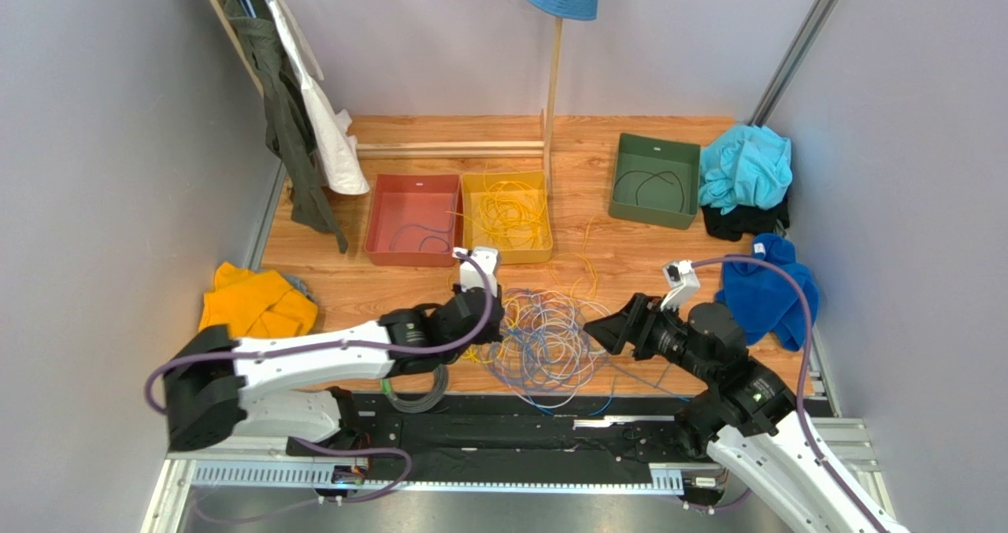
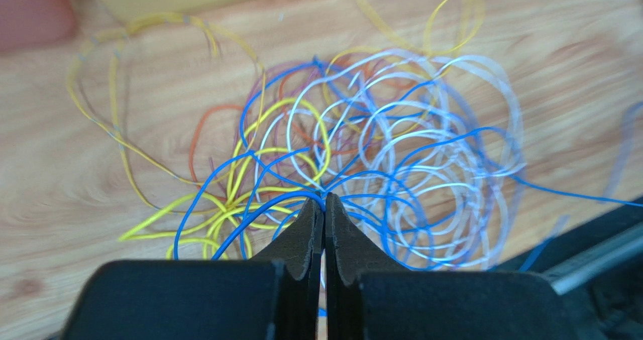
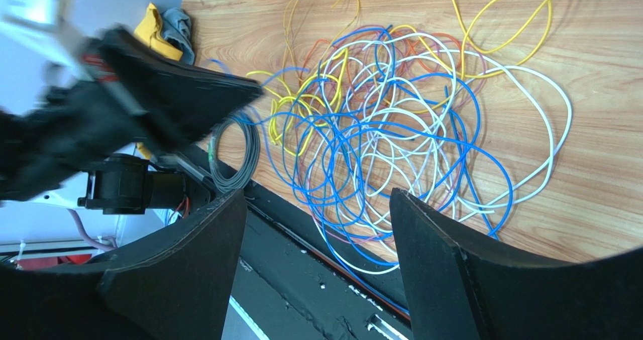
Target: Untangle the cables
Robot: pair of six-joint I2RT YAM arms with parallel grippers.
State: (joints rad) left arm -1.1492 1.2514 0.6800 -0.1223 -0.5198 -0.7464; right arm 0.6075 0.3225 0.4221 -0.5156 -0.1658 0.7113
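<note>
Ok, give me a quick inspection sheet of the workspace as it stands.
Surface: wooden table.
Job's things: cables, yellow, blue and pale, one loose tangle between the grippers.
Clutter: red tray, yellow tray holding yellow wires, green tray, grey coil, orange cloth, blue cloth.
Grippers: left gripper shut at the tangle's edge, pinch unclear; right gripper open, beside it.
Cables: purple hoses along both arms.
Surroundings: grey walls, hanging clothes.

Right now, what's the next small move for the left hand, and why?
Probably lift the left hand gently: it is shut at the edge of the cables, seemingly pinching a blue one, and the right hand hangs open, holding nothing, beside them.
</note>
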